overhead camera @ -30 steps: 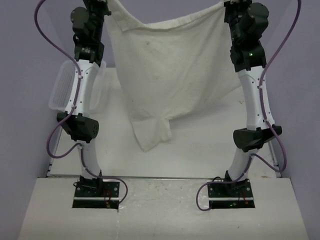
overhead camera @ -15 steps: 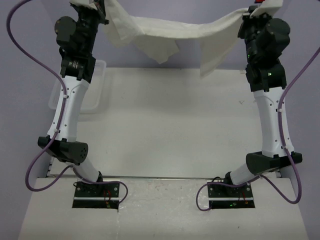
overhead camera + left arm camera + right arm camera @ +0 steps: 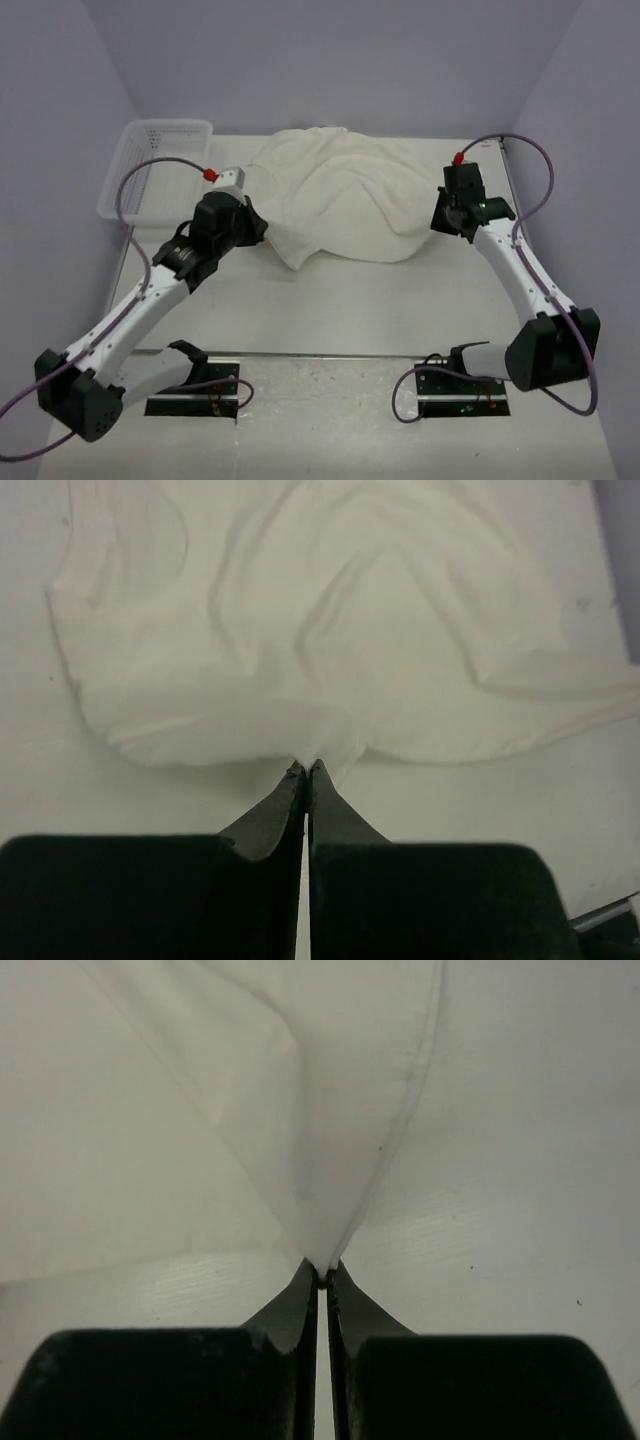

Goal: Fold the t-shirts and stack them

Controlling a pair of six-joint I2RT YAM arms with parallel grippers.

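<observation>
1 t-shirt (image 3: pixel 345 205): cream, rumpled, lying on the table (image 3: pixel 380 300) at its far middle, between the 2 arms.
Left gripper (image 3: pixel 306 771): jaws pressed together, pinching the shirt's near edge.
Right gripper (image 3: pixel 322 1276): jaws pressed together on a taut corner of the shirt.
1 basket (image 3: pixel 150 165): white mesh, far left of the table, apart from the shirt.

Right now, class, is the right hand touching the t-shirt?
Touching. The right wrist view shows the right hand shut on the t-shirt, with the cloth drawn to a point between its fingertips.
</observation>
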